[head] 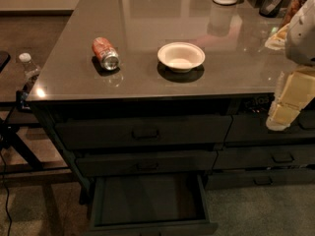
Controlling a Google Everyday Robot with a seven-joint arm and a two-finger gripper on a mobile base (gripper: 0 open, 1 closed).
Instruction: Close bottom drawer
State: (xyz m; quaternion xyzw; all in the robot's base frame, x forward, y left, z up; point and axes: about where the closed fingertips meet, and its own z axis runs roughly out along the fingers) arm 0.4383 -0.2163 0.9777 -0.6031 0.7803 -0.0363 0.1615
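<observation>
Dark grey and pulled well out, the bottom drawer (147, 200) sits at the foot of the wider stack. Its flat interior is bare and its front panel lies nearest my camera. The two drawers above it (142, 132) sit flush, so this looks like the only one needing a push. My gripper (280, 118) hangs at the right edge of view, pale and blocky. It is higher than the countertop and well apart from the open drawer, up and to its right. The gripper is fully open. The arm comes down from the upper right, leaning slightly leftward, with the wrist pointing down. I judge it is not yet placed for the push: it would have to drop and cross to the front panel, then press squarely inward. On the countertop (147, 14) a red can (105, 53) lies on its side near a white bowl (180, 56), both clear of that path.
</observation>
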